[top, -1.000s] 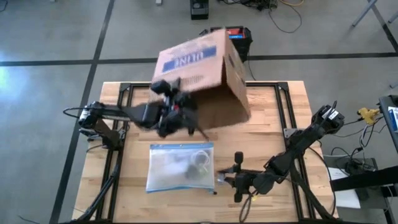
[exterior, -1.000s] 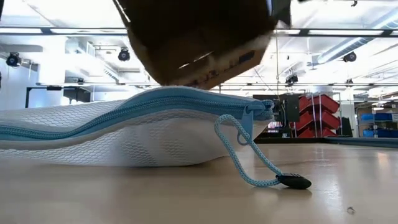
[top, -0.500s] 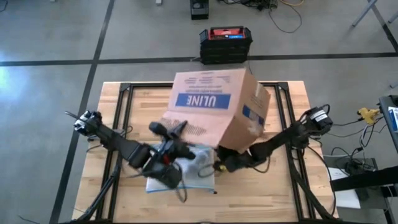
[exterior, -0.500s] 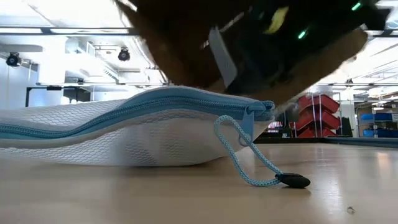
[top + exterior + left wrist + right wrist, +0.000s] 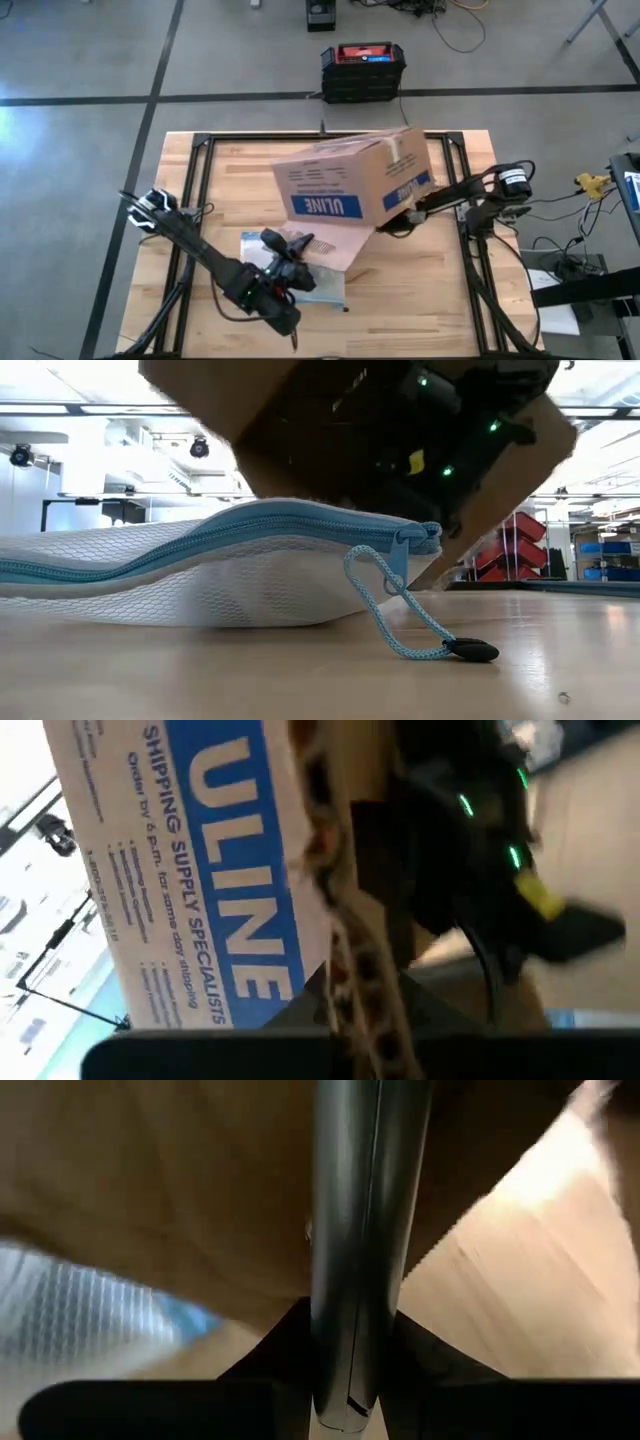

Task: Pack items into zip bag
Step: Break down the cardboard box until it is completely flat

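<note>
Zip bag [image 5: 293,268] lies flat on the table [image 5: 440,290] near its front edge, partly under your left arm; in the low view its blue zip reads as closed, the pull cord [image 5: 400,615] trailing onto the wood. You cannot make out any items clearly from here, though dark shapes show through the bag in the high view.

Your left claw [image 5: 283,273] sits right over the bag. Its fingers are together, but whether they hold anything cannot be told.

Your right claw [image 5: 405,212] is tucked under the tilted ULINE box [image 5: 352,180], which hangs above the middle of the table with one flap [image 5: 335,245] drooping toward the bag. In the right wrist view the two fingers [image 5: 345,1230] are slightly apart, and what they pinch, if anything, is hidden.

By the look of it, you are at the step of handling the box rather than packing. Next, you will likely need to set the box down well apart from the bag, then confirm the zip is fully closed.
</note>
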Controlling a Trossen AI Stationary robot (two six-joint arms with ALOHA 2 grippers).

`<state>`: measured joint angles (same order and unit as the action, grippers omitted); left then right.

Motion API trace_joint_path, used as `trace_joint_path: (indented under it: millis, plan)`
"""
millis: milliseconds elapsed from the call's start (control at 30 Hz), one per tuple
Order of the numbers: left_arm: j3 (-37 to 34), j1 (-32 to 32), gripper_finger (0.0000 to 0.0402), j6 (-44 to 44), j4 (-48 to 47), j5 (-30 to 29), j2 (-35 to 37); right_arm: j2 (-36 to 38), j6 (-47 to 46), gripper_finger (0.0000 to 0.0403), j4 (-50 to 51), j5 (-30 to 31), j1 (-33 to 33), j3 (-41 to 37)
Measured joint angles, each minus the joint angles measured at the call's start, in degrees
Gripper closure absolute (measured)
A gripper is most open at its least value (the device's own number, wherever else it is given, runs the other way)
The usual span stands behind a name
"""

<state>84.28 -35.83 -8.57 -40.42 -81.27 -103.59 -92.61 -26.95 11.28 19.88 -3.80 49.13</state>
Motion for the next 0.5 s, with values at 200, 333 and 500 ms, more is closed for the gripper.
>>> trace_joint_path:
  millis: [200,333,500]
  plan:
    - [-7.25,3.88,0.0401,-7.41,-1.45,7.15,0.00,9.04,-0.99,0.0347,14.34,-8.54,2.03,0.23]
    - [-10.93,5.52,0.0401,-10.68,-1.47,12.11,-0.06,14.14,-4.47,0.0347,25.64,-12.04,2.92,0.28]
    - [-13.21,5.58,0.0401,-9.48,4.33,19.06,-1.66,17.83,-10.10,0.0347,36.33,-12.52,1.01,0.17]
